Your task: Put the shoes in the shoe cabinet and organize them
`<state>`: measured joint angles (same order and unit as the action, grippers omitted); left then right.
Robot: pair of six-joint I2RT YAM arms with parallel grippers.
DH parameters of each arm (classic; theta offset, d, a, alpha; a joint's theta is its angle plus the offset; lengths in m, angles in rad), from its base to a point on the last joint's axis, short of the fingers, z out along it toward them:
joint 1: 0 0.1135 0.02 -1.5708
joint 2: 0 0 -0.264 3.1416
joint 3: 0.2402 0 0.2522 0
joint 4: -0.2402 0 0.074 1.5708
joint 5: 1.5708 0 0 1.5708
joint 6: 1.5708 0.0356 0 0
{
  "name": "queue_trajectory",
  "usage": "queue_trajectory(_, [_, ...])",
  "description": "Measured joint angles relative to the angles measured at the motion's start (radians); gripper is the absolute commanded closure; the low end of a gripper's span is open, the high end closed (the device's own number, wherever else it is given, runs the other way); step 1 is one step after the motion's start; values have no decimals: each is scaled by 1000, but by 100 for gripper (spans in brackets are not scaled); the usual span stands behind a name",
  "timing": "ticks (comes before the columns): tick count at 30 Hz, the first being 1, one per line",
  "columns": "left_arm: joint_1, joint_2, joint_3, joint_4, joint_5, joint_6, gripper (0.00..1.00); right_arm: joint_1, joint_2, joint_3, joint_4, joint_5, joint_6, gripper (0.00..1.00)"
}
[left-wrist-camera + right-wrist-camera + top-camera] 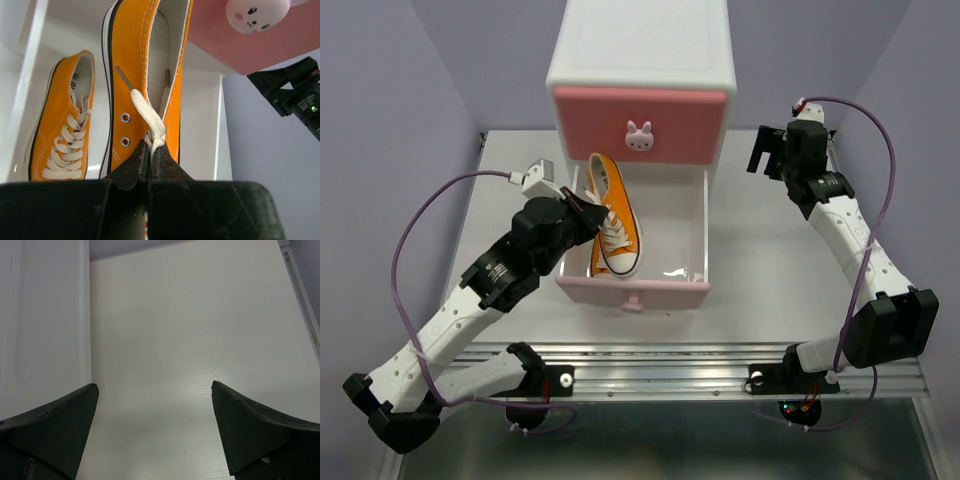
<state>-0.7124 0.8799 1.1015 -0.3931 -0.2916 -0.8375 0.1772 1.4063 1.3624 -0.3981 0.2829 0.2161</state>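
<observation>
The white shoe cabinet (640, 50) has its darker pink upper drawer (680, 125) shut and its paler lower drawer (665, 293) pulled open. My left gripper (590, 213) is shut on the white lace of an orange sneaker (617, 215) and holds it over the open drawer; in the left wrist view the jaws (150, 150) pinch the lace of this shoe (135, 65). A second orange sneaker (62, 132) lies in the drawer to its left. The black shoes are out of view. My right gripper (770, 152) is open and empty, right of the cabinet (155, 387).
The bunny knob (639, 137) of the upper drawer overhangs the open drawer and shows in the left wrist view (257, 14). The right half of the open drawer's floor (675, 235) is bare. The cabinet's white side wall (40, 325) stands left of my right gripper.
</observation>
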Motion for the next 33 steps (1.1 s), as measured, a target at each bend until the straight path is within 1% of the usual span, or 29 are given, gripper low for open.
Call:
queue_trajectory(4, [-71,64,0,38,-60,-15,100,0,0,-4,2,5,-9,0])
queue_trajectory(8, [-105,98,-13,80,-95,-34,100,0,0,-4,2,6,-15,0])
queue_trajectory(15, [-111,113,-47,106,-121,-95,100,0,0,-4,3,8,-26,0])
queue_trajectory(20, [-118,165,-66,113,-119,-131,100,0,0,-4,4,9,-38,0])
queue_trajectory(27, [-119,187,-134,138,-116,-137,100,0,0,-4,10,9,-43,0])
queue_trajectory(33, [-120,209,-163,211,-63,-103,100,0,0,-4,12,9,-44,0])
